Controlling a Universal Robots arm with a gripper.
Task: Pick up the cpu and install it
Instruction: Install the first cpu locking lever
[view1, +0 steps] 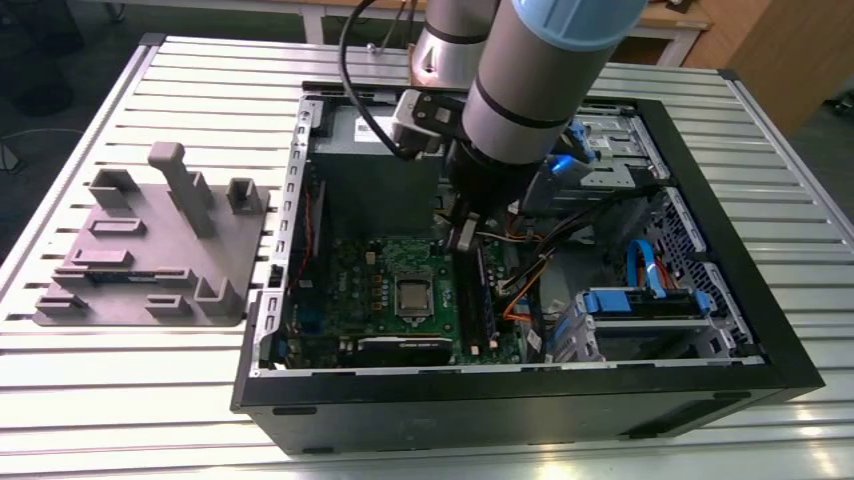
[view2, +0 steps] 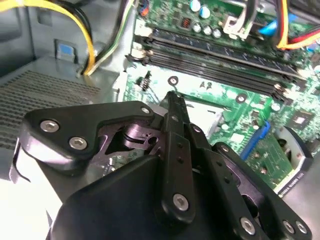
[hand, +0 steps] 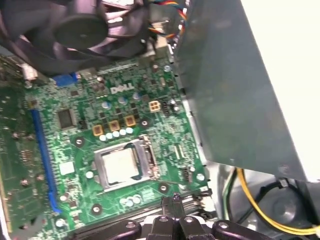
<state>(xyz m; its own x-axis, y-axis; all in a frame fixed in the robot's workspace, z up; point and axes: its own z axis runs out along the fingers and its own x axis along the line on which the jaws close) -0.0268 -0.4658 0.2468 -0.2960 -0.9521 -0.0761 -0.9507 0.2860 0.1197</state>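
The cpu (hand: 120, 165) is a flat square chip with a shiny silver top. It lies in the motherboard socket (hand: 146, 159), inside the socket's metal frame, and shows as a pale square (view1: 415, 296) in the exterior view. My gripper (view1: 463, 238) hangs inside the open computer case, over the memory slots on the exterior view's right of the socket. Its fingertips (hand: 175, 201) are pressed together with nothing between them, a short way from the chip. In the second wrist view the gripper (view2: 172, 98) comes to one narrow tip above the board.
A grey fixture plate (view1: 147, 255) with upright pegs lies on the slatted table at the exterior view's left of the black case (view1: 534, 400). Inside are a grey power supply box (hand: 240, 85), a black fan (hand: 80, 30), yellow cables (hand: 260, 210), blue drive bays (view1: 641, 300) and memory slots (view2: 220, 57).
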